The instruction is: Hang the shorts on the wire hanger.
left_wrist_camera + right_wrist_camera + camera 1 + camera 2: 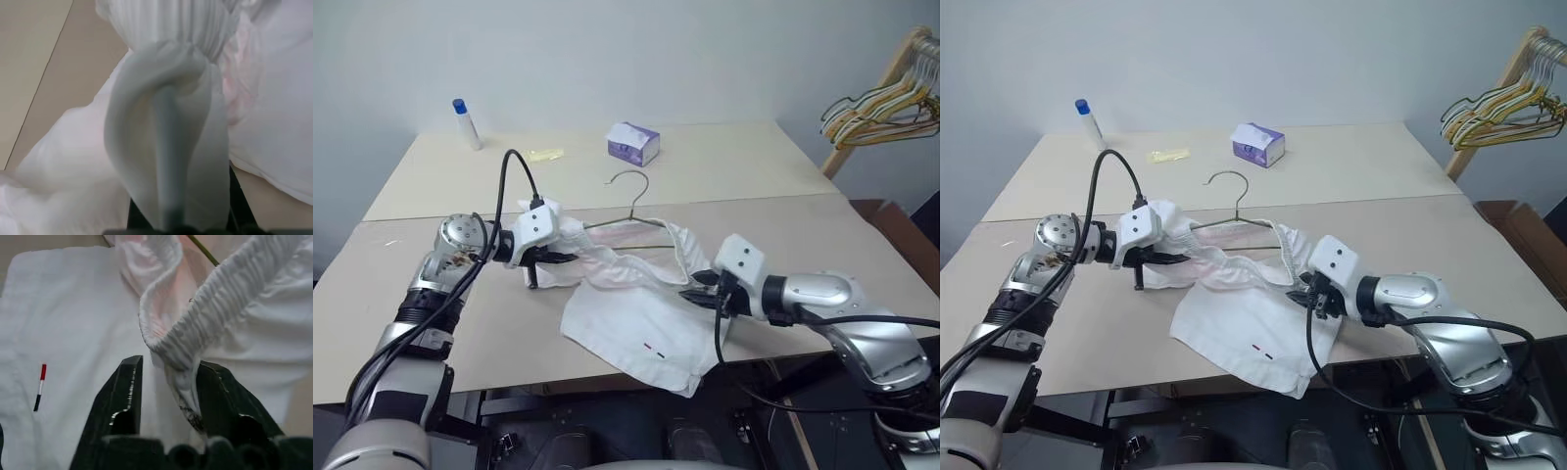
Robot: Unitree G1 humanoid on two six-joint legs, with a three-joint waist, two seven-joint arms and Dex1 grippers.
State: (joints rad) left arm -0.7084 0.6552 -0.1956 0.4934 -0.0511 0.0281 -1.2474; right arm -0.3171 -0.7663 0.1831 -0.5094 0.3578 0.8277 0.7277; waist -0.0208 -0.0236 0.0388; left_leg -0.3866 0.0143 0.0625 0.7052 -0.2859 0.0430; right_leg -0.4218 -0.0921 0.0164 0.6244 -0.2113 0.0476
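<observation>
While draped over the wire hanger [628,201], shorts [641,313] pinched in left claw [546,258], right claw [166,396] spread.

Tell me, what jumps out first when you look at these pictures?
The white shorts lie rumpled at the table's near edge, stretched between both arms. The left claw is shut on one end of the waistband, while the right claw has its fingers parted around the other end. The hanger pokes out behind the shorts, its hook pointing at a small purple box.
</observation>
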